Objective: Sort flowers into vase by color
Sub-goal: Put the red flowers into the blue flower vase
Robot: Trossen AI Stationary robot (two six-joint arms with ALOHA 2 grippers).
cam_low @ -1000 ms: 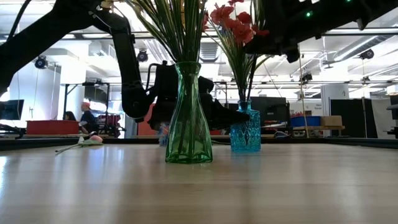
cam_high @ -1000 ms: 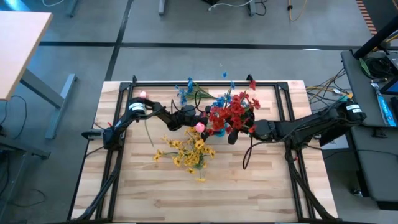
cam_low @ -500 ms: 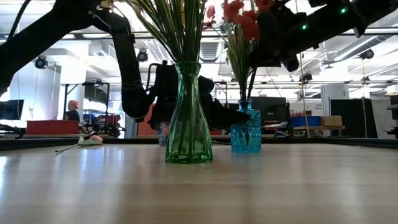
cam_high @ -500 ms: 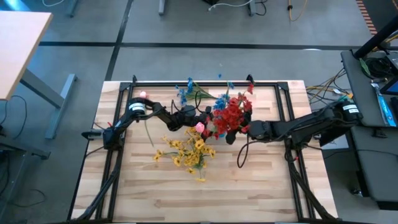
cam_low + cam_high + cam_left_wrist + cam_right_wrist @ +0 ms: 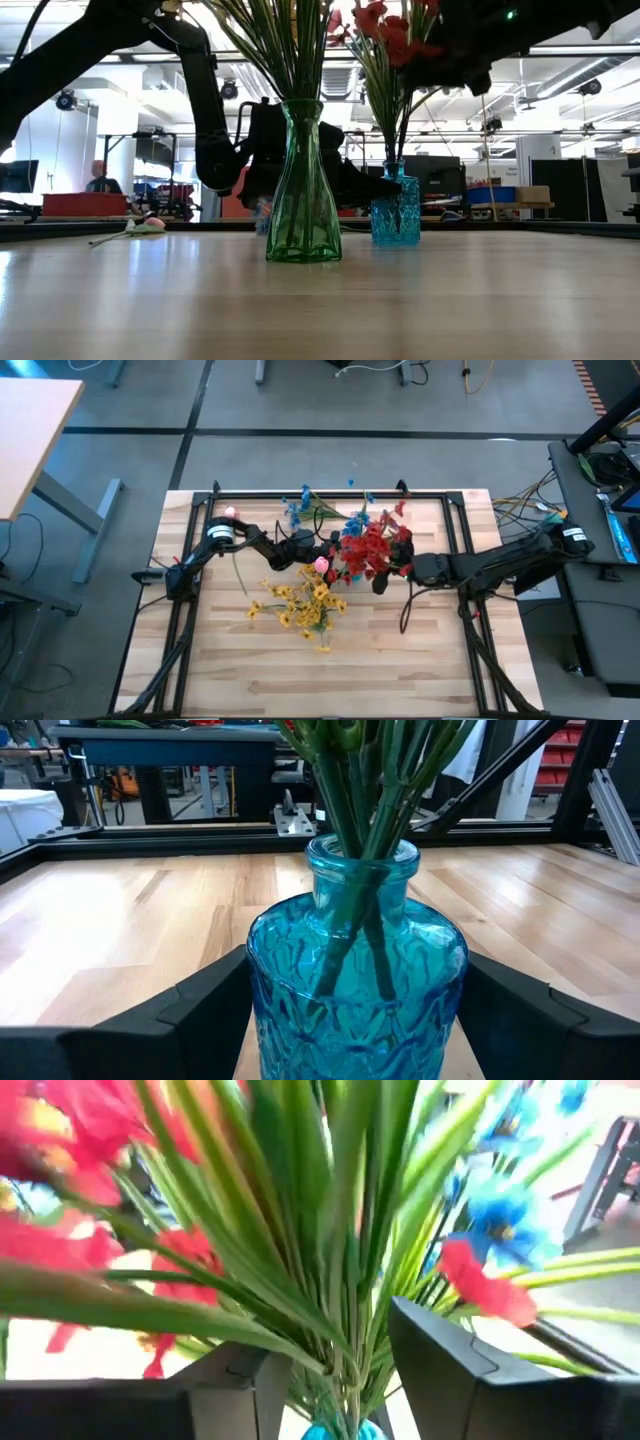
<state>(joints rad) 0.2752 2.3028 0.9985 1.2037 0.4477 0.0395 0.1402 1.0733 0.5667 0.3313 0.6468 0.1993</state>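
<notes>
Nearest in the low view stands the green vase (image 5: 303, 190) on the worktop (image 5: 320, 300), stuffed with stems; from above its yellow flowers (image 5: 300, 603) spread over the boards. Behind it is the blue vase (image 5: 357, 982), gripped on both sides by the left hand (image 5: 350, 1020), its fingers (image 5: 205, 1010) pressed to the glass. Green stems drop through the neck. The right hand (image 5: 340, 1370) is narrowed around those stems above the vase, not gripping the red flowers (image 5: 368, 548). Blue flowers (image 5: 300, 506) lie near the far edge. A pink bud (image 5: 150, 226) lies on the worktop at the left.
</notes>
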